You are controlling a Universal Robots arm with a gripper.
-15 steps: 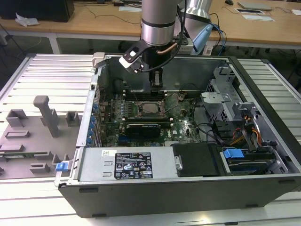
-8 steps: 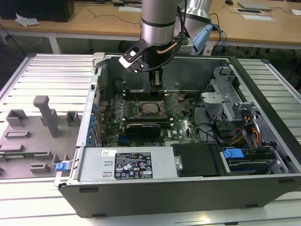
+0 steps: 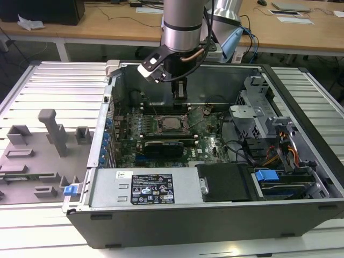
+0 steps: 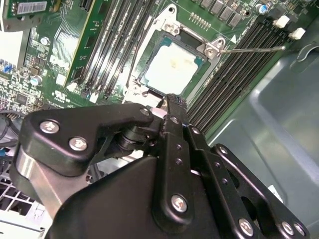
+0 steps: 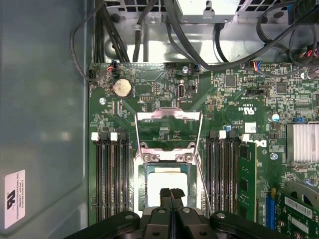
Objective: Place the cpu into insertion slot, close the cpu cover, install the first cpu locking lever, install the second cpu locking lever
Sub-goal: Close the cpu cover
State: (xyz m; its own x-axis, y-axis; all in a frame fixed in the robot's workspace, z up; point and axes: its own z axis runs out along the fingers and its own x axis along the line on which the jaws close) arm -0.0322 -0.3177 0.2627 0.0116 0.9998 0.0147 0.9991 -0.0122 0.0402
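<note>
While the cpu (image 5: 164, 180) lies seated in the insertion slot (image 5: 140, 186) and the cpu cover (image 5: 168, 116) stands tipped open beside it, the gripper (image 5: 171, 192), jaws pressed together, hangs just above the chip; closing well probably means pressing only the cover's frame.

Pale wooden desks (image 3: 107, 24) along the back — papers (image 3: 294, 19) on top — ribbed silver worktable (image 3: 54, 86) in front.

You'll find the silver-topped chip (image 5: 167, 180) lying flat in its square socket (image 5: 141, 188) (cover (image 5: 168, 116) swung open beyond it).
</note>
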